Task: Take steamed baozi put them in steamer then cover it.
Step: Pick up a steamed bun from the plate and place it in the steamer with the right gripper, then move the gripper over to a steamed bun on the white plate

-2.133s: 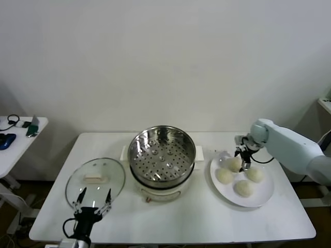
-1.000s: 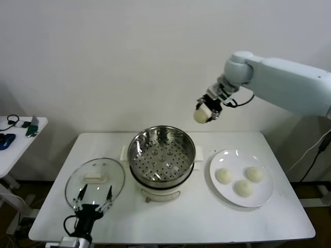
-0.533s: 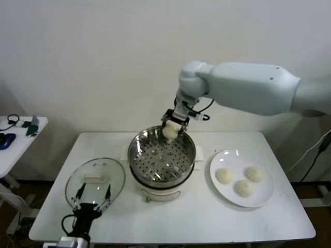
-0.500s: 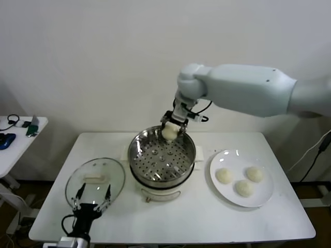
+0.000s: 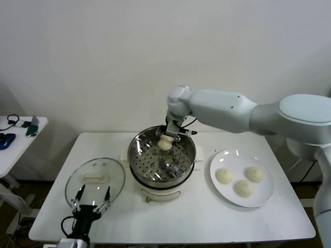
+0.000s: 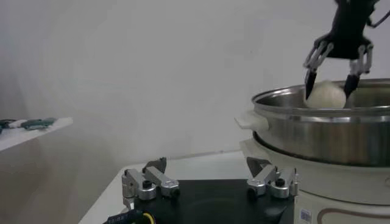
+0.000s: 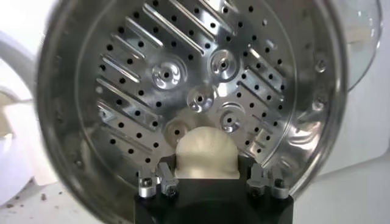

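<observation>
One steamed baozi (image 5: 165, 143) hangs just inside the back rim of the steamer (image 5: 135, 155), with my right gripper (image 5: 165, 139) shut on it. In the right wrist view the baozi (image 7: 205, 152) sits between the fingers above the perforated tray (image 7: 183, 79). The left wrist view shows that gripper (image 6: 331, 82) holding the bun (image 6: 329, 95) at the pot's rim (image 6: 329, 112). Three more baozi (image 5: 224, 175) (image 5: 254, 173) (image 5: 243, 188) lie on the white plate (image 5: 261, 199). The glass cover (image 5: 95, 175) lies flat left of the steamer. My left gripper (image 5: 93, 194) hovers open at its near edge, holding nothing (image 6: 207, 167).
A small side table (image 5: 20, 137) with dark items stands at the far left. The white wall runs close behind the table. The steamer's cream base (image 5: 155, 195) sits mid-table, and bare tabletop (image 5: 196, 222) lies in front of it.
My right arm has carried the baozi from high above the table leftward and lowered it into the steamer's back part. The left arm has not moved.
</observation>
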`<action>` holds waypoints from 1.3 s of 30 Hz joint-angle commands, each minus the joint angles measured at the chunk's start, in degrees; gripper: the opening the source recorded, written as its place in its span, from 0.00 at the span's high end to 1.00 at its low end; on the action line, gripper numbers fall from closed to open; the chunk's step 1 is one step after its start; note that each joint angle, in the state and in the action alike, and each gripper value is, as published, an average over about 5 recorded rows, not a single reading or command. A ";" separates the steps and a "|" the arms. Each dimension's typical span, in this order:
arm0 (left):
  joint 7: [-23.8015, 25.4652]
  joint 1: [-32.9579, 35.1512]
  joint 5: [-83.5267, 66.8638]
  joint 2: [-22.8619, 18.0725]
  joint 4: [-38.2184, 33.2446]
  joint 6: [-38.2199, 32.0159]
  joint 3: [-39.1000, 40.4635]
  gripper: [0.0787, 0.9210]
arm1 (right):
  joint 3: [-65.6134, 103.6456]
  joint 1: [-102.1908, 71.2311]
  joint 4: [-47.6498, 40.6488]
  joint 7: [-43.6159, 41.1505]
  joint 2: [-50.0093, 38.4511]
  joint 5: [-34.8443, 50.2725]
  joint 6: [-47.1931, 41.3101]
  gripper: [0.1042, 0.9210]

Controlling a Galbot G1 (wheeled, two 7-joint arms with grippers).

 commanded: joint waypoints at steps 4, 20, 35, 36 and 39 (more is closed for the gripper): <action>-0.06 0.16 0.03 -0.11 0.02 -0.11 0.01 0.12 | 3.38 -6.54 -12.82 2.67 5.14 -4.71 5.11 0.27; 0.08 1.49 1.63 -0.54 -1.77 0.03 0.70 0.12 | -16.20 23.89 9.02 -10.70 -8.89 47.59 -8.55 0.12; 0.15 0.72 1.37 -0.20 -1.88 0.26 1.00 0.12 | -28.61 23.54 23.41 -1.67 -36.90 49.84 -42.21 0.12; 0.16 0.70 1.36 -0.20 -1.86 0.28 0.94 0.12 | -27.91 21.88 23.79 -1.12 -37.58 48.33 -42.49 0.12; 0.16 0.59 1.35 -0.26 -1.72 0.29 0.70 0.12 | -25.67 17.44 24.28 0.17 -38.57 44.98 -43.03 0.12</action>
